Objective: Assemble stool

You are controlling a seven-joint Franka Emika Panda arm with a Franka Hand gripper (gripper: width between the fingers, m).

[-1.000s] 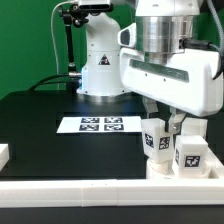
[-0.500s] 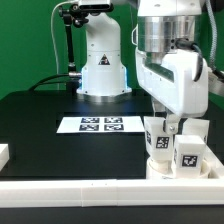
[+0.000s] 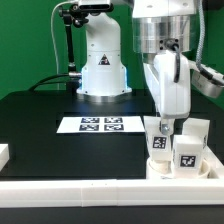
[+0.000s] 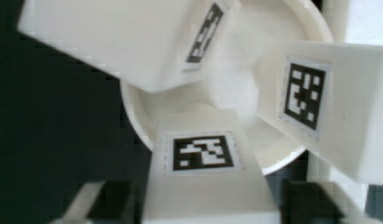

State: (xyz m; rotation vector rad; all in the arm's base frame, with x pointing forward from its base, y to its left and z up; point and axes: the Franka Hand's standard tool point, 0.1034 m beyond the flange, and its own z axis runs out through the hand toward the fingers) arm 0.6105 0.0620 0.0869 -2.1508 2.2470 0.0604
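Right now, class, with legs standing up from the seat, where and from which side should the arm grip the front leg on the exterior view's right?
Grip the front leg by its upper block, coming straight down from above. It stands upright on the round seat, its top is free, and its flat sides suit the jaws. The neighbouring leg stands close, so a sideways approach looks crowded.

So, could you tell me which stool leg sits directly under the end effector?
The leg on the exterior view's left; the other leg stands close, to its right.

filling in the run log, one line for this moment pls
stage: legs upright on seat | gripper: low over legs, grip unclear | marker board: flat on table, untouched
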